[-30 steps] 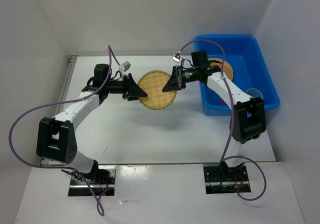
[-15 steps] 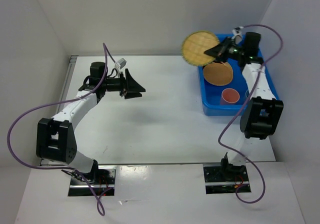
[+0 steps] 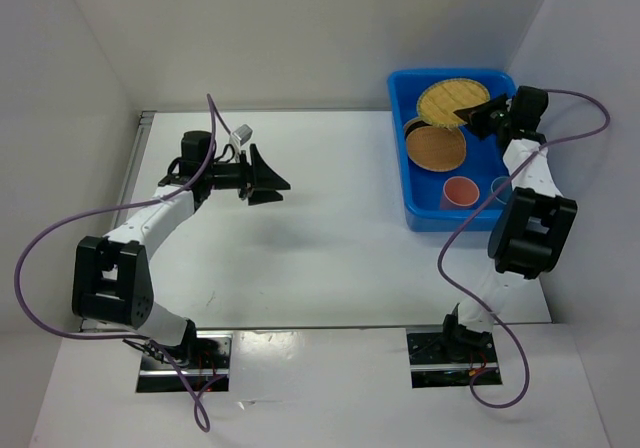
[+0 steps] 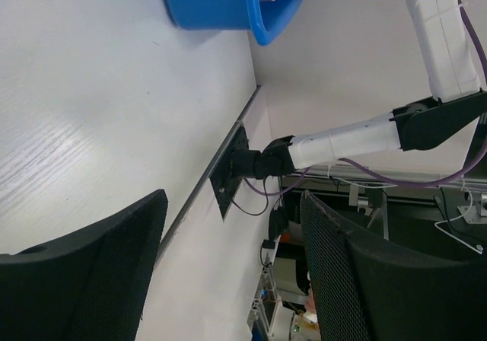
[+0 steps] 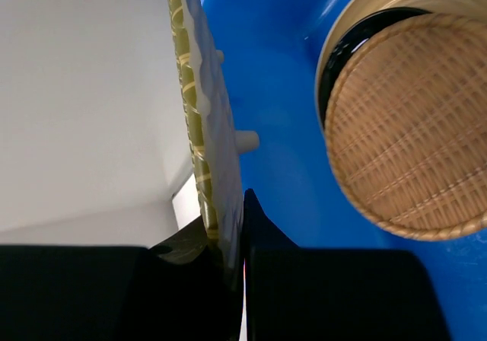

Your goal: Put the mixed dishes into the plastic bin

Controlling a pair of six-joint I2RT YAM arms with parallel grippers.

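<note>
Two arm bases sit at the bottom of the overhead view. Above them the white table (image 3: pixel 330 258) stretches open up to the left gripper (image 3: pixel 272 183) at centre left, whose jaws stand wide with nothing between them. A second ago that gripper shared the woven bamboo plate (image 3: pixel 450 99) with the right one at mid-table. It has since let go and stayed put, so the handover looks finished. Farther up and right, the blue plastic bin (image 3: pixel 440 220) holds a salmon-pink cup (image 3: pixel 459 190) near its front wall and a blue cup (image 3: pixel 497 183) partly hidden by the right arm. It also holds a tan woven plate (image 3: pixel 436 148) lying over a black plate (image 3: pixel 412 128). At the bin's far end the right gripper (image 3: pixel 472 116) pinches the bamboo plate by its rim, jaws narrow on it, the plate's broad face turned up. Half a second ago it hung higher, over the bin's far left corner. Only the lowering and release seem left. Room is tight there, with the far wall close behind and the tan plate just below.
</note>
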